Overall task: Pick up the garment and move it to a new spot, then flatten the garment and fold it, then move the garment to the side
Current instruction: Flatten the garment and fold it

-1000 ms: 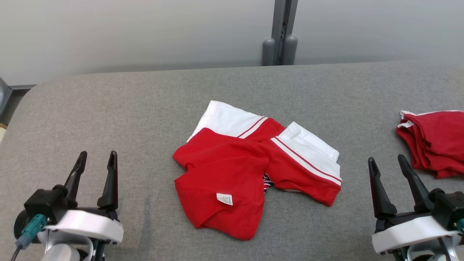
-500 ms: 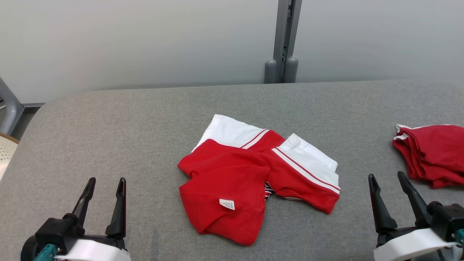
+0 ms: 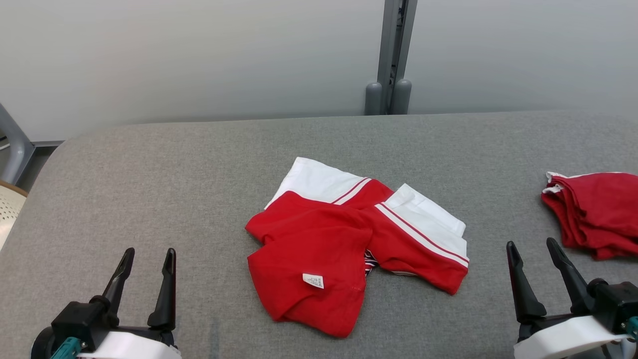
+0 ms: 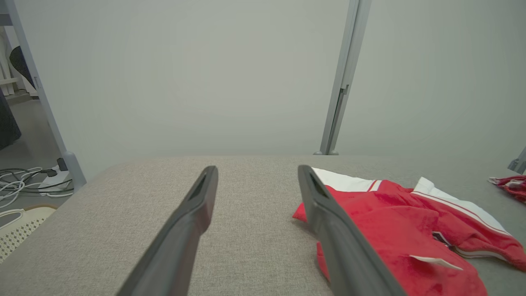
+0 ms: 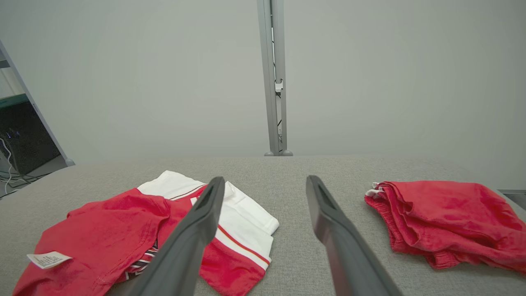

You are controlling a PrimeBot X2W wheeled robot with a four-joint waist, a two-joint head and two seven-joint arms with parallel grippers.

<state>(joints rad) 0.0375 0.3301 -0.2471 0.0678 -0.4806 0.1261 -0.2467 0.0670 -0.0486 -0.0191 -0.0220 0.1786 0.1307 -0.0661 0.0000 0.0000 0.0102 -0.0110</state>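
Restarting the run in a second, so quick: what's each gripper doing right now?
Left gripper: open, fingers empty, clear of the garment.
Right gripper: open, fingers empty.

Grey fabric-covered desk [image 3: 149, 164] with a rounded left corner, set against a plain, pale grey wall [image 3: 199, 55]. A grey metal post [image 3: 395, 45] rises behind the desk's far edge, two rounded feet at its base. Left of the desk: cables [image 4: 20, 183] on the floor [image 4: 24, 131] and a cream perforated item [image 3: 7, 209]. Lighting soft and even.
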